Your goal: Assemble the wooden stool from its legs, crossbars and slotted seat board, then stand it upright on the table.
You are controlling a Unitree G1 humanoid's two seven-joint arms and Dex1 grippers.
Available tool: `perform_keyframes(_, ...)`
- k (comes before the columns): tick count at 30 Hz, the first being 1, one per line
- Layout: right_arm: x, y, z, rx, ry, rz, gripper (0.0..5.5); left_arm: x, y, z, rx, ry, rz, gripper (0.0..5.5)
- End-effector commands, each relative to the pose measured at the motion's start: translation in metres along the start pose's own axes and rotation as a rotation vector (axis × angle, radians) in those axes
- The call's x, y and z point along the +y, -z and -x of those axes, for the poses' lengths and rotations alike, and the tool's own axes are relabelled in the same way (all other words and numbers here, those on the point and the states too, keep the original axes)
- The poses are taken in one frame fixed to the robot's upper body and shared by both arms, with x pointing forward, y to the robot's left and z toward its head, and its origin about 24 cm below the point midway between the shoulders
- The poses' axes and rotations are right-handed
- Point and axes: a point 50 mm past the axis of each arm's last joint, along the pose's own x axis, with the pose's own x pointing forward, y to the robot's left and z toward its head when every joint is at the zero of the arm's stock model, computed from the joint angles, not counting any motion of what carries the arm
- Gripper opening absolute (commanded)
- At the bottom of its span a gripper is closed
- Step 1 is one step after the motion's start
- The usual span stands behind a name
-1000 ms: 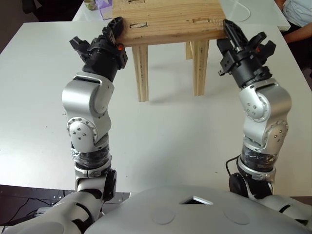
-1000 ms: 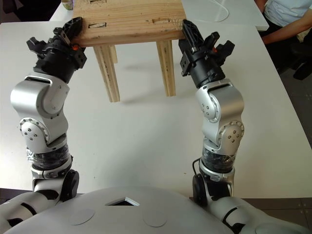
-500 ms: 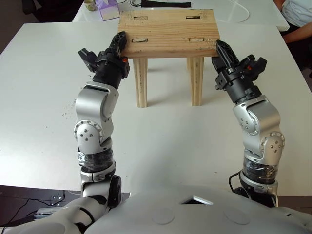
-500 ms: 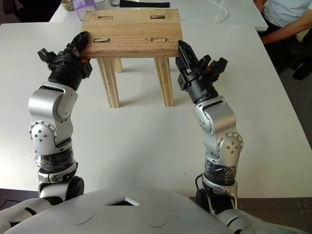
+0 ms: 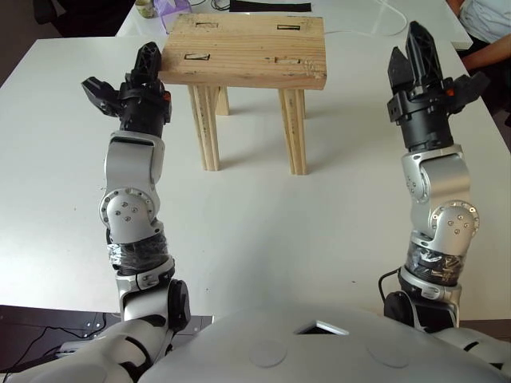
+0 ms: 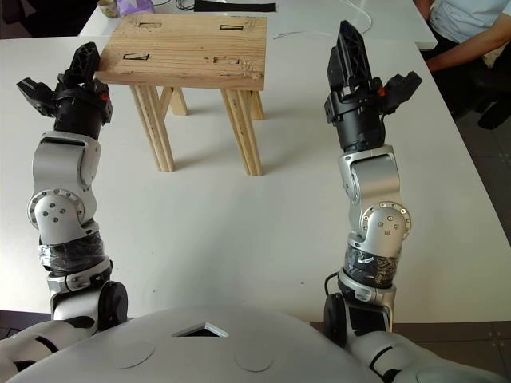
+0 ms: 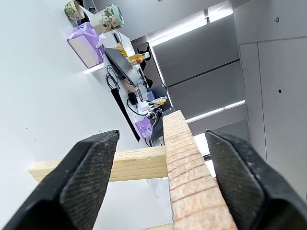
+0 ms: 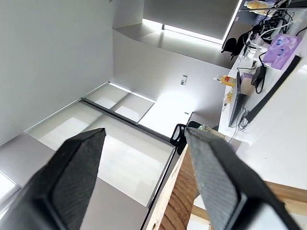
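- Toward the far left of the white surface (image 5: 263, 239), the left claw (image 5: 121, 70) is held up off the surface. Its fingers are spread wide and hold nothing. One fingertip is just beside the left end of the seat board (image 5: 243, 49). In the left wrist view, the board's edge lies between the two pads.
- Past the far edge, behind the stool's left end, lies a purple tissue pack (image 7: 85, 45).
- In the far half of the surface, a little left of centre, the wooden stool (image 5: 247, 88) stands upright. Its legs (image 5: 209, 128) are planted on the surface. The seat board lies flat on top, with four slots showing in its upper face.
- Near the right edge of the surface, the right claw (image 5: 443, 62) is raised with its fingers pointing up. The fingers are parted and hold nothing. This claw is well apart from the right end of the seat board.
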Motion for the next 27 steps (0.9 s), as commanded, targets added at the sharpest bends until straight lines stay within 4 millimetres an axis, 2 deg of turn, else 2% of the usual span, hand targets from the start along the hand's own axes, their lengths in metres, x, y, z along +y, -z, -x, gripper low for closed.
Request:
perform_keyframes(1,0.007,-0.003,-0.012,-0.031,-0.016,0.03,3.82,0.017,0.003,0.001,0.008,-0.079,-0.017,4.15)
perform_keyframes(4,0.004,-0.003,-0.019,-0.039,0.008,0.058,4.29,0.008,-0.004,0.002,-0.032,-0.031,-0.052,4.66)
perform_keyframes(7,0.005,-0.005,-0.026,-0.037,-0.021,0.111,4.33,0.0,-0.015,0.004,-0.078,0.014,-0.188,4.84)
perform_keyframes(11,0.008,-0.013,-0.044,-0.038,-0.026,0.351,4.33,-0.018,-0.038,0.01,-0.187,0.084,-0.364,4.84)
perform_keyframes(13,0.007,-0.008,-0.06,-0.005,0.002,0.554,4.33,-0.039,-0.046,0.006,-0.252,0.142,-0.568,4.84)
perform_keyframes(14,0.004,-0.003,-0.069,0.009,0.017,0.679,4.33,-0.05,-0.044,0.0,-0.278,0.169,-0.715,4.84)
perform_keyframes(16,0.003,0.008,-0.084,0.009,0.017,0.887,4.33,-0.07,-0.025,-0.014,-0.328,0.24,-1.01,4.84)
perform_keyframes(18,0.01,0.016,-0.097,-0.035,0.032,1.011,4.33,-0.091,0.007,-0.021,-0.364,0.375,-1.184,4.84)
perform_keyframes(20,0.029,0.028,-0.109,-0.072,-0.029,1.188,4.33,-0.11,0.03,-0.022,-0.406,0.437,-1.131,4.84)
perform_keyframes(22,0.046,0.044,-0.117,-0.111,-0.105,1.392,4.33,-0.122,0.048,-0.028,-0.441,0.457,-1.108,4.55)
perform_keyframes(25,0.073,0.055,-0.127,-0.241,-0.128,1.426,4.33,-0.141,0.066,-0.033,-0.484,0.506,-1.074,4.1)
perform_keyframes(27,0.084,0.059,-0.13,-0.301,-0.14,1.386,4.33,-0.151,0.073,-0.034,-0.518,0.531,-1.064,4.1)
